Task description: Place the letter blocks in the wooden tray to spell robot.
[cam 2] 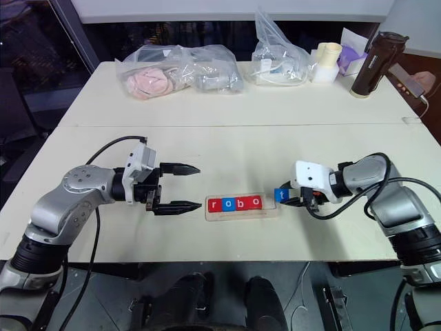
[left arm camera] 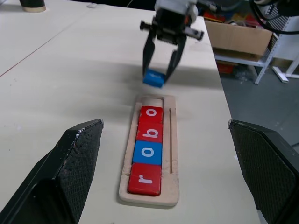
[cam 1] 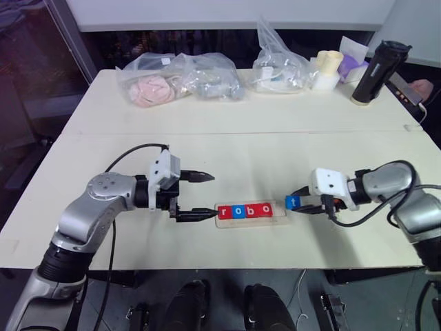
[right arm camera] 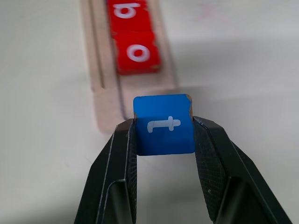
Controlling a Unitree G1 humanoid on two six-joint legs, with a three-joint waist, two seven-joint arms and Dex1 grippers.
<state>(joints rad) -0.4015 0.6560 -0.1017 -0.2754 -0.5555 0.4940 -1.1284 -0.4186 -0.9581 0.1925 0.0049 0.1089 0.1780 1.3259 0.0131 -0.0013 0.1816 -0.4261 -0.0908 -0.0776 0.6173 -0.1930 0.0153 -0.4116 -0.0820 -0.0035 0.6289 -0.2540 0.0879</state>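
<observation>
The wooden tray (cam 1: 251, 223) lies near the table's front edge. Its groove holds a red r (cam 1: 224, 211), a blue o (cam 1: 238, 211), a red b (cam 1: 252, 210) and a red o (cam 1: 266, 209), with the right end slot bare. My right gripper (cam 1: 299, 202) is shut on the blue t block (right arm camera: 164, 126), held just off the tray's right end and slightly above the table. My left gripper (cam 1: 212, 195) stands open at the tray's left end, its lower finger close to the tray's corner, with nothing between its fingers (left arm camera: 70, 172).
Clear plastic bags (cam 1: 179, 79) with soft items lie along the table's far side. A dark bottle (cam 1: 375, 72), a pale cup (cam 1: 327, 69) and a purple item stand at the far right. A hand (cam 1: 420, 88) shows at the right edge.
</observation>
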